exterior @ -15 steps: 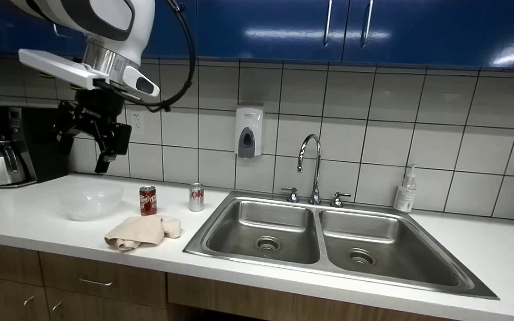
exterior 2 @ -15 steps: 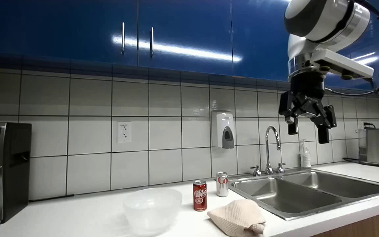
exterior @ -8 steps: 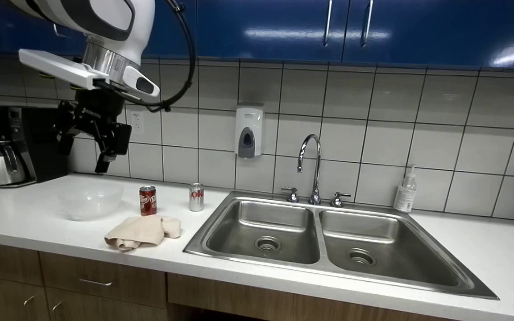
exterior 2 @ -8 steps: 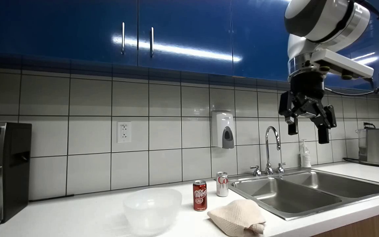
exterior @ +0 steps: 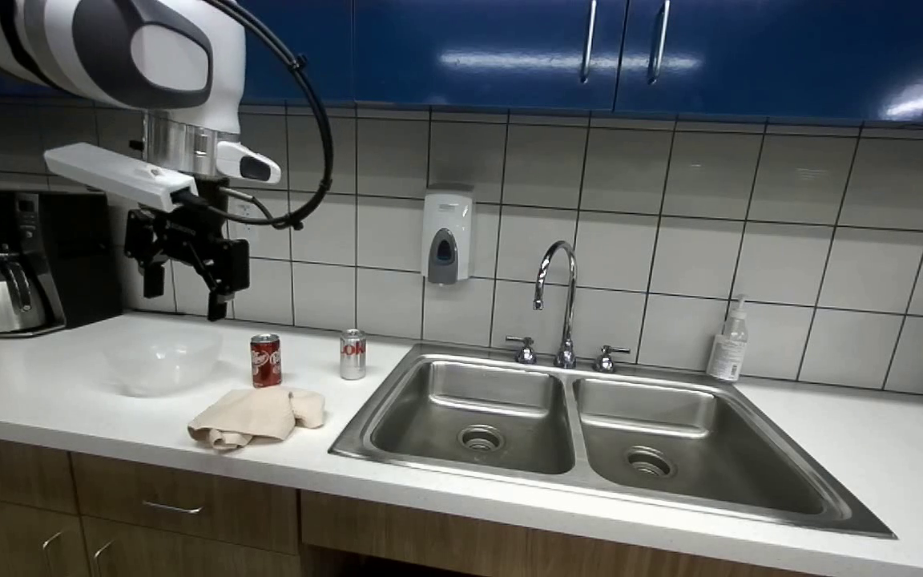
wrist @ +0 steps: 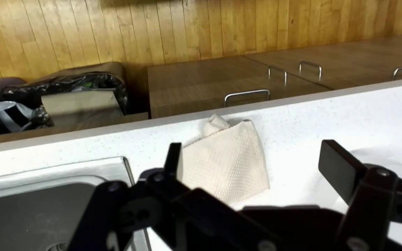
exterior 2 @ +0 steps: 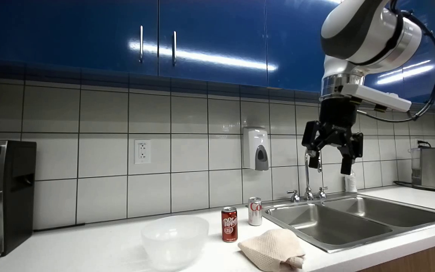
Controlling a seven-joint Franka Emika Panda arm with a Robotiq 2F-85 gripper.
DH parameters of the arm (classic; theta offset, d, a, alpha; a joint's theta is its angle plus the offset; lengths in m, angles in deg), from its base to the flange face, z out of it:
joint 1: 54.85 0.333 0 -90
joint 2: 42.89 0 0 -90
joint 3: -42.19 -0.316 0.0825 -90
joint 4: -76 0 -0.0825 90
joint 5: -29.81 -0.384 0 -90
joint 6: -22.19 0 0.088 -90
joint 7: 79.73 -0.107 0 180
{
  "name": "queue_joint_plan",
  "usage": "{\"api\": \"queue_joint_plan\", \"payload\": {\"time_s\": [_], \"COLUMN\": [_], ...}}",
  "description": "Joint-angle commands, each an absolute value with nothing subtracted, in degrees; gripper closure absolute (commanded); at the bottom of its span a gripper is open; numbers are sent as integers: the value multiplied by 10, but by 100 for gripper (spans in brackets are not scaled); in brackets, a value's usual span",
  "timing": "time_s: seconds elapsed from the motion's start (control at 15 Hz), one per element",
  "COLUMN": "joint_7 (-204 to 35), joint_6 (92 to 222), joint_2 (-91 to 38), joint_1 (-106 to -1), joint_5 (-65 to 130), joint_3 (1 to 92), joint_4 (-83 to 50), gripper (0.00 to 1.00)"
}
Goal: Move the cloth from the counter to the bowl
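White arm (exterior: 226, 72), dark grey panels (exterior: 99, 52), silver wrist collar (exterior: 181, 146), black cable (exterior: 325, 144), black two-fingered pincer (exterior: 186, 293)

Beige cloth (exterior: 249, 413) with waffle texture, loosely folded, one end bunched, lying on the white counter (exterior: 29, 389) near its front edge, translucent bowl (exterior: 161, 367) standing upright, at ten o'clock from the cloth in an exterior view, near but apart.

In the wrist view, the fingers (wrist: 339, 170) partly hide cloth (wrist: 227, 164) and bowl (wrist: 398, 166).
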State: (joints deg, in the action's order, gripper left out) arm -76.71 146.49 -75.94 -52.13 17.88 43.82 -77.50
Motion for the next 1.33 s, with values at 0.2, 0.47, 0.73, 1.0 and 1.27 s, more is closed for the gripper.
{"api": "queue_joint_plan", "payload": {"time_s": [0.2,0.47,0.73,1.0,1.27], "joint_7": [-808,-822,-817,-821,-828], "joint_6": [1632,1719,1801,1851,1899], "joint_2": [-696,-626,-545,-473,-406], "joint_1": [-518,-517,-507,-499,-498], "joint_5": [189,193,188,192,201], "joint_3": [399,391,391,388,384], "joint_4": [-808,-802,-783,-760,-729], "gripper": [0,0,0,0,0]}}
